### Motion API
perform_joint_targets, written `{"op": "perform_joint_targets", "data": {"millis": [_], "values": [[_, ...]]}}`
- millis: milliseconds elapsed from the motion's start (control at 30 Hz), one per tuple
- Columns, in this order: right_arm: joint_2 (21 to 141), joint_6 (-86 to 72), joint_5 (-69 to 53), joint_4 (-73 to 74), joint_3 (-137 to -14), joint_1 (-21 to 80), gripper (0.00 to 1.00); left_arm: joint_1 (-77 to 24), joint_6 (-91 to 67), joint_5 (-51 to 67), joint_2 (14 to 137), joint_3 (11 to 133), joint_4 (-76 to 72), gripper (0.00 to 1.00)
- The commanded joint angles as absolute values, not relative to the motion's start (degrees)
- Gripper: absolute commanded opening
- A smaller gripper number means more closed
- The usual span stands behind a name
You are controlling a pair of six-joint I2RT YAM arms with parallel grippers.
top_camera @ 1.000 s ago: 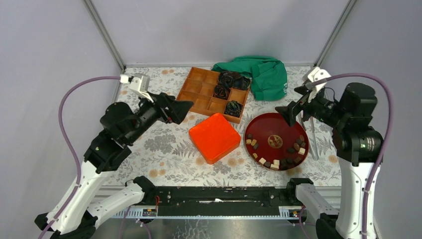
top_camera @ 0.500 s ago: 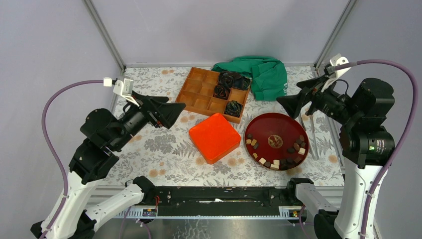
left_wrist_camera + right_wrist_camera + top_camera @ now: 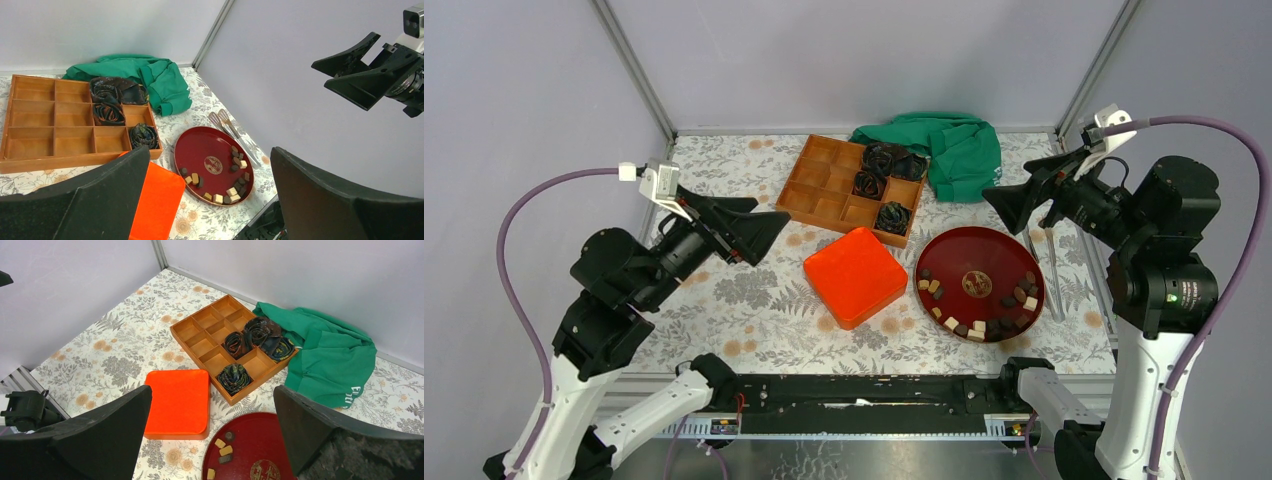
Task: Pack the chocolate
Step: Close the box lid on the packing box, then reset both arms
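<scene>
Change since earlier: both arms are seen raised and drawn back from the red tray (image 3: pixel 940 248); the left gripper (image 3: pixel 764 222) has been pulled away from the wooden box (image 3: pixel 824 188), and the right gripper (image 3: pixel 1016 196), already high over the tray's far side, is now held slightly higher. Nothing on the counter (image 3: pixel 724 300) has shifted.

Left jaws: spread wide, nothing between them, pointed toward the tray from well to its left.

Right jaws: spread wide as well and carrying nothing.

Chocolate: the chocolate pieces (image 3: pixel 979 318), dark and pale, are strewn along the tray's near and right rim, probably so that single pieces can be reached.

Wooden box: set beyond the tray, to its left; several compartments are bare, and dark rolled-up cloth items are seated in some of the ones toward the tray.

Orange box (image 3: pixel 854 275): laid flat just left of the tray.

Tongs (image 3: pixel 1051 270): laid on the counter at the tray's right edge, within the right arm's reach.

Green cloth (image 3: pixel 949 152): bunched beyond the tray, against the box's far corner.

Stage: the pictures fit either a pause between picks or a retreat.
</scene>
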State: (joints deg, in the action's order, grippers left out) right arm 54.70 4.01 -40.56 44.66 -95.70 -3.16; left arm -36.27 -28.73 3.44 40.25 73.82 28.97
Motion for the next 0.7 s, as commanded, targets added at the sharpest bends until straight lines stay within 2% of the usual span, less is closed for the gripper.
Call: {"op": "perform_joint_targets", "data": {"millis": [0,667], "values": [[54.58,4.35,-40.64,42.43,-96.67,-3.60,1.00,-36.11,-28.67,2.72,40.03,73.78,27.55,0.99],[54.40,6.68,-37.12,42.10,-94.69,-3.60,1.00,-36.12,-25.51,0.22,40.11,72.07,28.99,0.99]]}}
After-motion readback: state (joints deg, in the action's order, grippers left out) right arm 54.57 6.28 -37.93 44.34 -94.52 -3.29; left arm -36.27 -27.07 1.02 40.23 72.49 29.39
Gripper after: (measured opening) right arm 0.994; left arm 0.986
